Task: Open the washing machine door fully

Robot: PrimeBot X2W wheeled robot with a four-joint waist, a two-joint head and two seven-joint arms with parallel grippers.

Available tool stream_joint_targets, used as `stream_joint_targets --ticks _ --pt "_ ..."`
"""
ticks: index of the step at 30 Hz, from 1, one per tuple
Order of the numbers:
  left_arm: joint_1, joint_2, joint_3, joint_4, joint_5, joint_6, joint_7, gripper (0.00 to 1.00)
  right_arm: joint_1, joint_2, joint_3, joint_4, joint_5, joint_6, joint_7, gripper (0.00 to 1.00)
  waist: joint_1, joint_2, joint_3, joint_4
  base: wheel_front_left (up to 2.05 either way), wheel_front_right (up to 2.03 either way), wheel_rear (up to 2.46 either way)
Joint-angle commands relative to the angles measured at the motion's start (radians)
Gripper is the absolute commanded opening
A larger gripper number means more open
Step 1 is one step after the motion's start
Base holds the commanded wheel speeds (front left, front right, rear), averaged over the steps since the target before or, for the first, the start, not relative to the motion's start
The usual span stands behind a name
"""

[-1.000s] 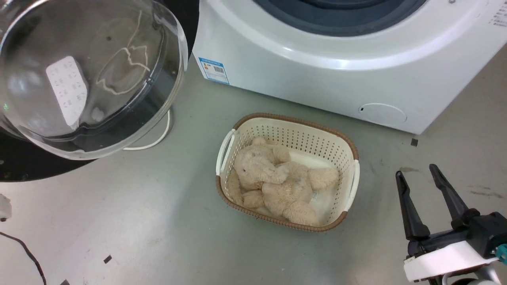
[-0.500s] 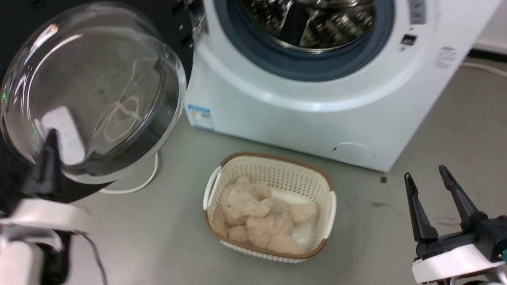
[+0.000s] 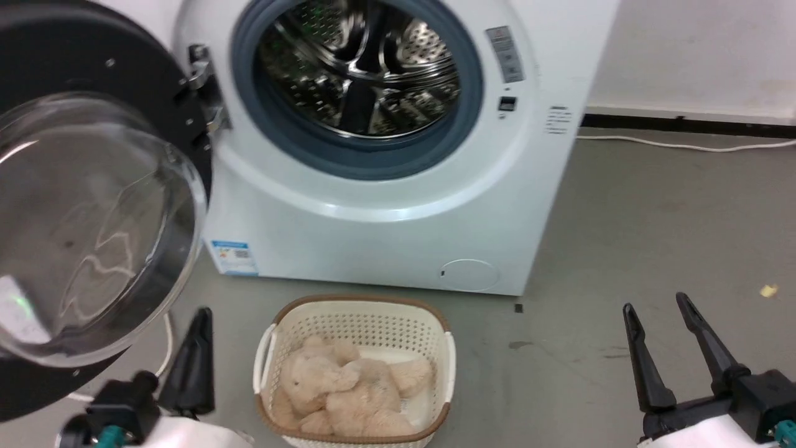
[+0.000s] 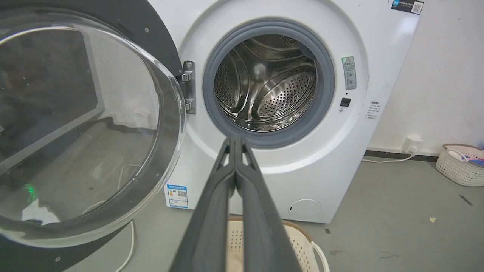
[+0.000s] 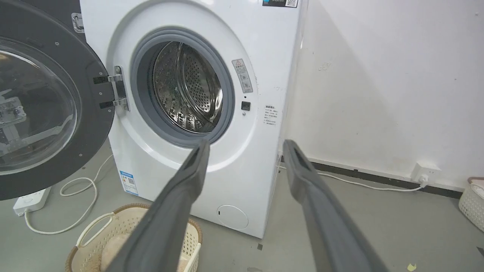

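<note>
The washing machine door [image 3: 93, 218] stands swung out left of the drum [image 3: 360, 74], just up-left of the left pincer [image 3: 198, 354], whose fingers are pressed together on nothing, and well away from the spread, empty right pincer [image 3: 654, 303].

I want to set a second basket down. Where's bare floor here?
Free: grey floor right of the washing machine, up to the wall. Crowded: laundry basket in front; at left the washing machine door overhangs a white cable.
</note>
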Motion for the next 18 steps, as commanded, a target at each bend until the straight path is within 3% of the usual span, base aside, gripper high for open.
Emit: stream_joint_targets --ticks 1,4,6,18 --pt "0.016 -0.006 -0.007 -0.001 0.01 0.01 0.001 0.0 0.014 0.006 0.0 -0.003 -0.003 -0.001 -0.009 1.0 0.0002 0.0 -0.017 -0.027 0.0 0.0 0.0" --pt "0.044 -0.026 -0.03 0.008 0.027 0.031 -0.003 0.01 0.028 0.01 0.002 0.003 -0.003 -0.001 -0.015 1.0 0.0002 0.0 -0.021 -0.04 0.0 0.0 0.0" --pt "0.056 -0.042 -0.04 0.018 0.029 0.041 -0.009 1.0 0.037 0.012 0.0 0.007 -0.002 -0.001 -0.018 1.0 0.0002 0.0 -0.024 -0.044 0.0 0.0 0.0" --pt "0.084 -0.066 -0.089 0.054 0.055 0.058 -0.021 1.0 0.061 0.016 -0.002 0.043 0.002 -0.001 -0.025 1.0 0.0002 0.0 -0.035 -0.053 0.0 0.0 0.0"
